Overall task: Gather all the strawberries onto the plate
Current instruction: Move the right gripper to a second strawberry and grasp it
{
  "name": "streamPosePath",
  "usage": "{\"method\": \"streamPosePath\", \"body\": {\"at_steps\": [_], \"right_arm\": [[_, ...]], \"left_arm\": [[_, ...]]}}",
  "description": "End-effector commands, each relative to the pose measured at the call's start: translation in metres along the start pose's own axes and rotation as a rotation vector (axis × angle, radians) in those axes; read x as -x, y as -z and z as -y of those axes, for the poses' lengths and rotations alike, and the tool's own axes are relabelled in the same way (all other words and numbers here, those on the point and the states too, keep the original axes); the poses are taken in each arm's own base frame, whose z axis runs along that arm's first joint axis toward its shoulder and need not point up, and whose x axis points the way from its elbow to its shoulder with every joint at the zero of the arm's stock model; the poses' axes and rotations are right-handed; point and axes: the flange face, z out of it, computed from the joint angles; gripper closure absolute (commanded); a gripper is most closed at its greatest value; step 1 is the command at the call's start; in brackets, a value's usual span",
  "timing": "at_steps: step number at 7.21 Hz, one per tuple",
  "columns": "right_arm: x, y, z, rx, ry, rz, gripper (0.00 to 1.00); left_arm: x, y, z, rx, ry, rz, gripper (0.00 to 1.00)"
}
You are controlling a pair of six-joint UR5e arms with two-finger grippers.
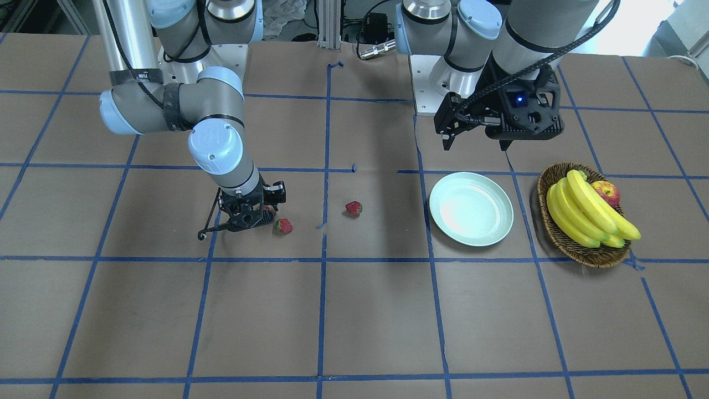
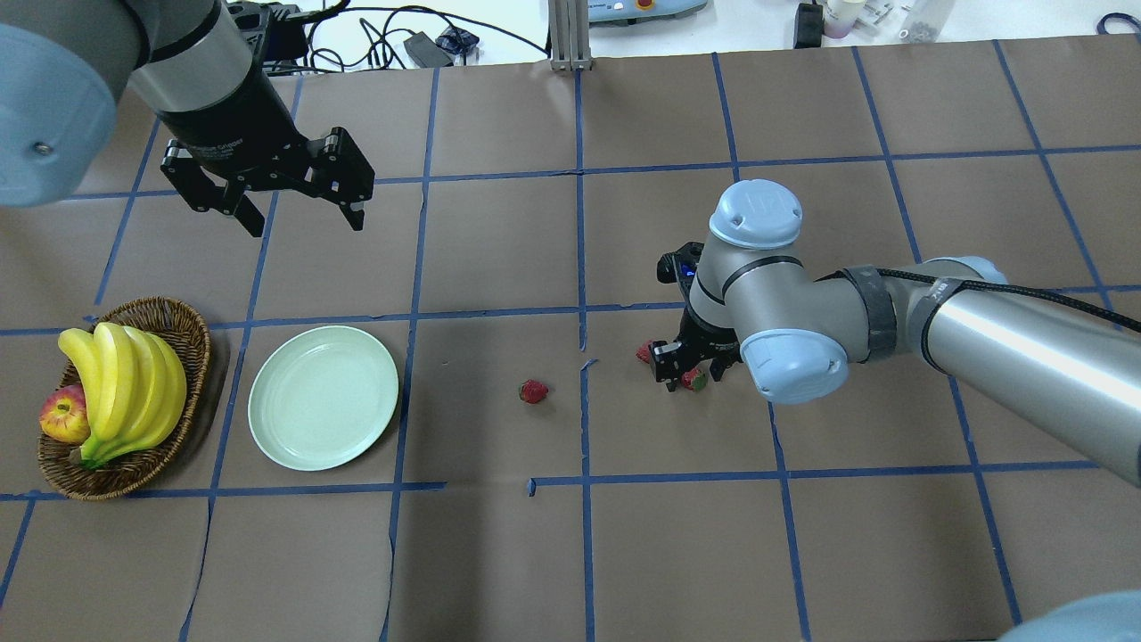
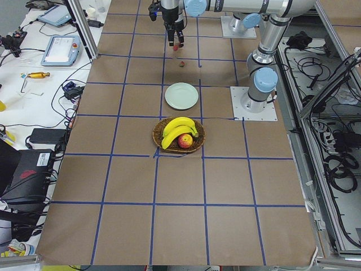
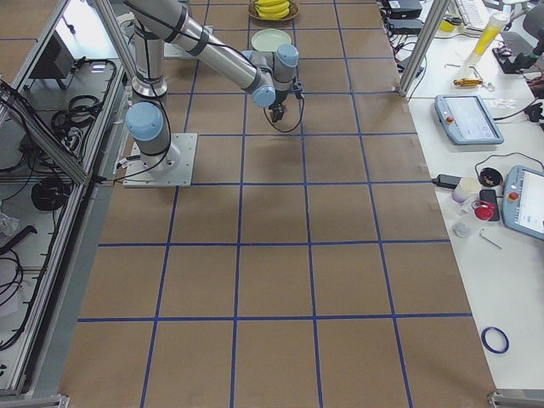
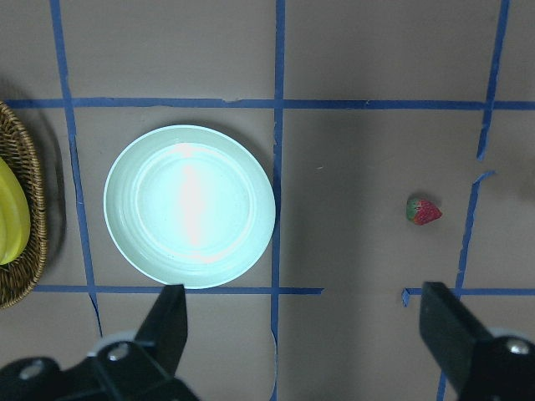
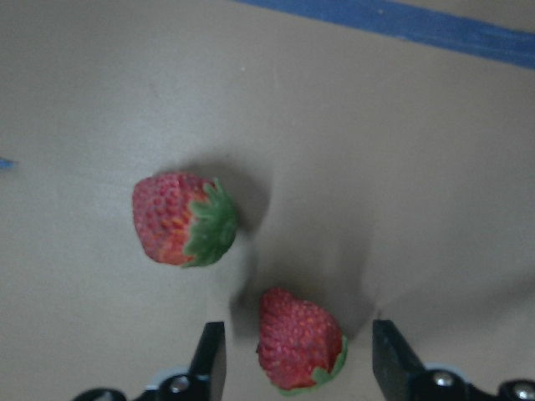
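Overhead exterior view, and I read this as the very start: the plate (image 2: 294, 446) is bare, and all three strawberries (image 1: 353, 208) lie out on the surface (image 2: 499, 553). Nothing collected, three to go, by my count.

The right claw (image 6: 299, 359) is low at the surface, and the right wrist camera gives me the detail. Its fingers are spread, one on either side of the near berry (image 6: 299, 338), with a gap showing on both sides, so nothing is pinched. The second berry (image 6: 184, 219) lies close by at ten o'clock from it, apart and not touching. My judgement is that the step in hand is closing on that near berry.

Back to the overhead. The third berry (image 2: 533, 390) sits alone at nine o'clock from the right claw, and the plate is further out along that same line.

The left claw (image 2: 305, 223) hangs at twelve o'clock of the plate, spread wide and carrying nothing.

Containers now. The plate is empty. Just beside it at nine o'clock, the wicker basket (image 2: 192, 330) holds bananas (image 2: 125, 379) and an apple (image 2: 62, 416), with no strawberry in it that I can see.
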Motion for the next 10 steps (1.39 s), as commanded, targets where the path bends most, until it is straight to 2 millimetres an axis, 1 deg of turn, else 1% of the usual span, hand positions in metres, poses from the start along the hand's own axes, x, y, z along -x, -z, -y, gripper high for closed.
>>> {"method": "streamPosePath", "body": {"at_steps": [1, 2, 3, 4, 5, 6, 7, 8, 9, 10], "right_arm": [[0.0, -0.002, 0.004, -0.016, 0.001, 0.0, 0.49], [-0.001, -0.003, 0.005, -0.014, -0.008, 0.0, 0.75], [-0.001, 0.0, 0.005, -0.019, -0.016, -0.002, 1.0], [0.0, 0.018, 0.015, -0.056, -0.027, -0.009, 1.0], [0.005, 0.036, 0.028, -0.079, -0.072, -0.008, 1.0], [0.024, 0.045, 0.031, -0.094, -0.132, -0.003, 1.0], [0.057, 0.05, 0.036, -0.121, -0.228, 0.004, 1.0], [0.096, 0.048, 0.035, -0.117, -0.325, 0.053, 1.0], [0.147, 0.033, 0.031, -0.105, -0.365, 0.098, 1.0], [0.156, 0.015, 0.047, -0.111, -0.381, 0.102, 1.0]], "left_arm": [[0.0, 0.0, 0.0, 0.0, 0.0, 0.0, 0.0], [0.0, 0.0, 0.0, 0.0, 0.0, 0.0, 0.0], [0.0, 0.0, 0.0, 0.0, 0.0, 0.0, 0.0], [0.0, 0.0, 0.0, 0.0, 0.0, 0.0, 0.0], [0.0, 0.0, 0.0, 0.0, 0.0, 0.0, 0.0], [0.0, 0.0, 0.0, 0.0, 0.0, -0.002, 0.0], [0.0, 0.0, 0.0, 0.0, 0.0, -0.002, 0.0], [0.0, -0.001, 0.0, 0.002, 0.0, -0.001, 0.0], [0.0, 0.0, -0.001, 0.0, 0.0, 0.0, 0.0], [0.0, 0.001, -0.001, -0.002, 0.0, 0.0, 0.0]]}}
